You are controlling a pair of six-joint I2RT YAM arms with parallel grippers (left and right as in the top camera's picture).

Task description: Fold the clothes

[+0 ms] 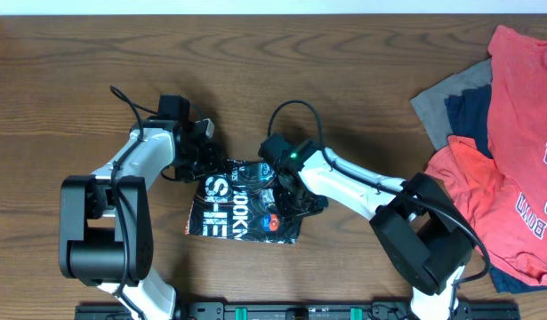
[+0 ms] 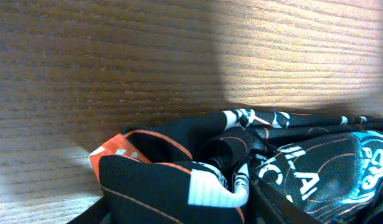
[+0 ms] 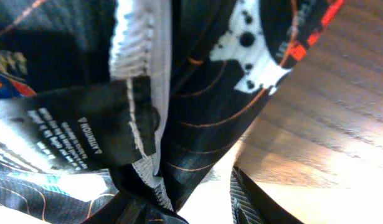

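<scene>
Jersey (image 1: 242, 209), black with orange lines, sits bunched up mid-bench (image 1: 344, 71), on your side. Your right fingers (image 3: 247, 202) are part open at a fold of it. Your left fingers (image 1: 202, 158) are at its top-left corner, can't tell if they've got it. Red, grey and navy clothes (image 1: 522, 107) are piled far right.

You have a brown wooden desk (image 1: 344, 71) with a crumpled black jersey (image 1: 229, 213) lying near its front middle. At your far right sits a heap: red T-shirts (image 1: 522, 98) overlapping a grey garment (image 1: 446, 98) and a navy garment (image 1: 469, 120).
</scene>
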